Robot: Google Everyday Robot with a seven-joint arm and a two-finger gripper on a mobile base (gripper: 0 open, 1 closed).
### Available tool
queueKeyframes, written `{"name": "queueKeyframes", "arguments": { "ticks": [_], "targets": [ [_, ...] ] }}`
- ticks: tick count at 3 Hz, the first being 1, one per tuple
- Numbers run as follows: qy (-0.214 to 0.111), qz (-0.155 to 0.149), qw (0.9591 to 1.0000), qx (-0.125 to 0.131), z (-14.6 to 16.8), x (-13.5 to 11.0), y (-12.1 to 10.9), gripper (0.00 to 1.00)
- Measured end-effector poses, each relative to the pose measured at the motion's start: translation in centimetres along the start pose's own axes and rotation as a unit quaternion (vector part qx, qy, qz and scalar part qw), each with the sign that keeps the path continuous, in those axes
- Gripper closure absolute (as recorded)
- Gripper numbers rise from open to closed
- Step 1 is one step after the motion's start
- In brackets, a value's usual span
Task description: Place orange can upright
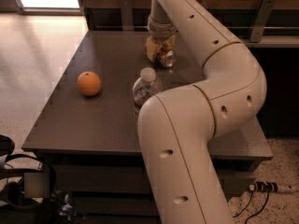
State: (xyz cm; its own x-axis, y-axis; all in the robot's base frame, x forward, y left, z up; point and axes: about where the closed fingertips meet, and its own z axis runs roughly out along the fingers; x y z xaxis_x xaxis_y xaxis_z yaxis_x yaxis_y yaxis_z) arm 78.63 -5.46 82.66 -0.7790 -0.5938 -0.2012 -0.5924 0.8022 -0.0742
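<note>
The orange can (166,58) lies on its side at the far middle of the dark table (93,120), its silver end facing me. My gripper (159,50) reaches down from above, its yellowish fingers (151,49) around the can's body, low at the table top. The fingers hide most of the can.
A round orange fruit (88,83) sits on the left part of the table. A clear water bottle (145,88) stands near the middle, just in front of the gripper, partly behind my arm (187,139). A rail and wall run behind the table.
</note>
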Motion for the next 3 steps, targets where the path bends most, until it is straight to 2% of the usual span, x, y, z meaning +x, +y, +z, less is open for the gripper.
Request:
{"name": "queueKeyframes", "arguments": {
  "ticks": [2,3],
  "targets": [
    [-0.06,0.011,0.9976,0.033,-5.7,1.4,-3.3,1.0],
    [-0.11,0.013,0.9932,0.037,-9.3,3.0,-5.1,1.0]
  ]
}}
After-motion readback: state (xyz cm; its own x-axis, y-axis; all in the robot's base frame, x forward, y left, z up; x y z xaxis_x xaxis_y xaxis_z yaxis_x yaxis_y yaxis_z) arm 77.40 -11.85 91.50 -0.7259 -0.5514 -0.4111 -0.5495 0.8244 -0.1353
